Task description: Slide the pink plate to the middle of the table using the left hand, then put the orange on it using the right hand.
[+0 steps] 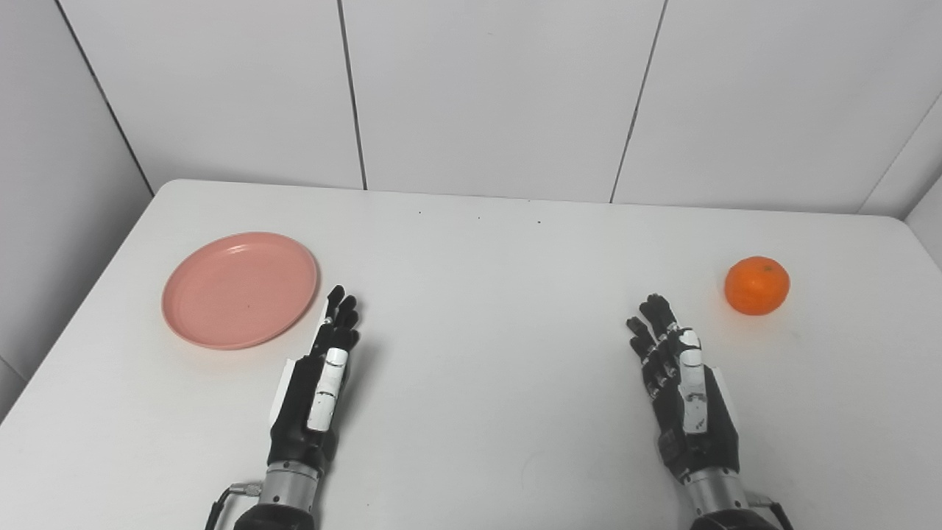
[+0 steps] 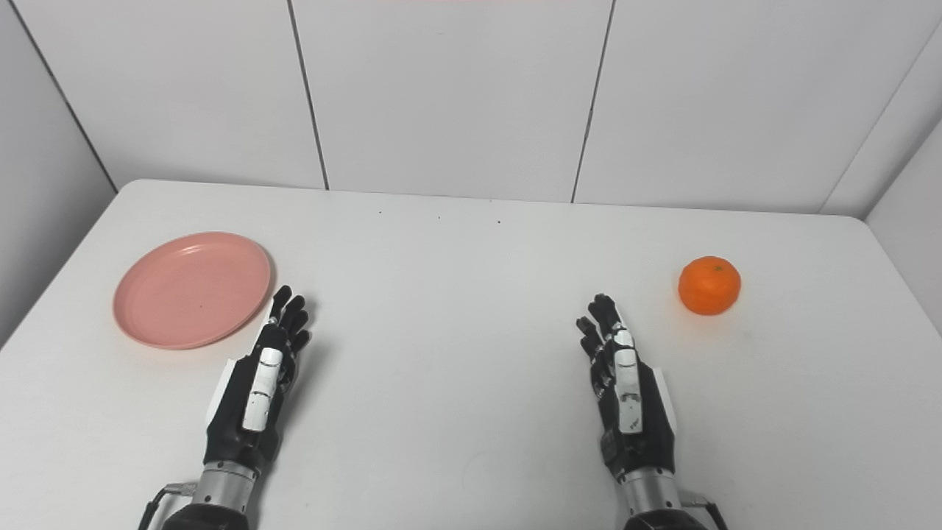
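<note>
Both hands wait low in the frame, my left hand (image 1: 318, 383) and right hand (image 1: 681, 386), fingers straight, holding nothing; pink plate (image 1: 240, 289) left, orange (image 1: 756, 285) right, each within easy reach.

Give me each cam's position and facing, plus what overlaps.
Left eye view: on the head, left of its twin, looking down and forward at the white table; both forearms enter from the bottom edge, left hand and right hand open, holding nothing.
Right eye view: on the head, a little to the right, facing the same way; the same hands show, and everything sits further left in the picture.
Shared: pink plate far left, orange far right, the panelled wall behind.
</note>
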Tool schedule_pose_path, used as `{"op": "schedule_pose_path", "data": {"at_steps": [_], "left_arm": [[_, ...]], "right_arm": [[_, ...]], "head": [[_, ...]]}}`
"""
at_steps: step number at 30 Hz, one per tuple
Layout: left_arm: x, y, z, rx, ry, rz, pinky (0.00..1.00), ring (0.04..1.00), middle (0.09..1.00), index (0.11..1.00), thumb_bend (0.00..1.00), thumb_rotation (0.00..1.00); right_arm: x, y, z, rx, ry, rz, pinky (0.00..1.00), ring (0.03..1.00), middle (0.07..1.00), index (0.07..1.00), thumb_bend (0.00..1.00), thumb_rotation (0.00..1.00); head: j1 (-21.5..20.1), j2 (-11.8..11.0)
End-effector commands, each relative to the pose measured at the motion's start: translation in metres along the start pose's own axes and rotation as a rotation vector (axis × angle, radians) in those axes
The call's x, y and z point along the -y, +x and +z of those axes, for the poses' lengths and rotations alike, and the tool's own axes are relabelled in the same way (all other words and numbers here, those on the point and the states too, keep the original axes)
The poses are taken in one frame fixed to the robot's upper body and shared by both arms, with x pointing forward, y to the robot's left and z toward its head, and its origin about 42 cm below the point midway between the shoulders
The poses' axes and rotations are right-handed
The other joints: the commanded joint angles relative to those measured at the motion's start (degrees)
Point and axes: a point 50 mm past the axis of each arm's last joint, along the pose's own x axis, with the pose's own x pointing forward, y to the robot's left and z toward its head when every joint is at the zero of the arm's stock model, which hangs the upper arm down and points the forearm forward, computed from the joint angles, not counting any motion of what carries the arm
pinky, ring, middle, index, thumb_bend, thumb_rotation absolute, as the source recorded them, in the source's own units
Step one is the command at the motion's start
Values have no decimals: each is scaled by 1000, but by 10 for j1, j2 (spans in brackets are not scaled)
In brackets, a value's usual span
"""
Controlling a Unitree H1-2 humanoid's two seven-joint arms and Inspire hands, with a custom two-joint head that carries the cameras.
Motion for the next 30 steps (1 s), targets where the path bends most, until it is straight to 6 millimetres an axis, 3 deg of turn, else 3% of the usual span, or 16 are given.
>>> {"op": "schedule_pose_path", "data": {"at_steps": [1,16,30], "left_arm": [[3,-7,-5,-6,-31,22,1000,1000,1000,1000,586,942],[4,-7,-3,-2,-105,90,1000,1000,1000,1000,584,955],[4,-3,-2,-24,-121,85,1000,1000,1000,1000,598,953]], "right_arm": [[3,-8,-8,-44,0,-10,996,944,957,935,768,968],[7,-17,-9,9,27,-50,1000,955,955,945,699,1000],[11,-14,-16,24,20,-29,1000,954,955,943,711,1000]], "head": [[1,2],[-3,0],[-2,-3]]}}
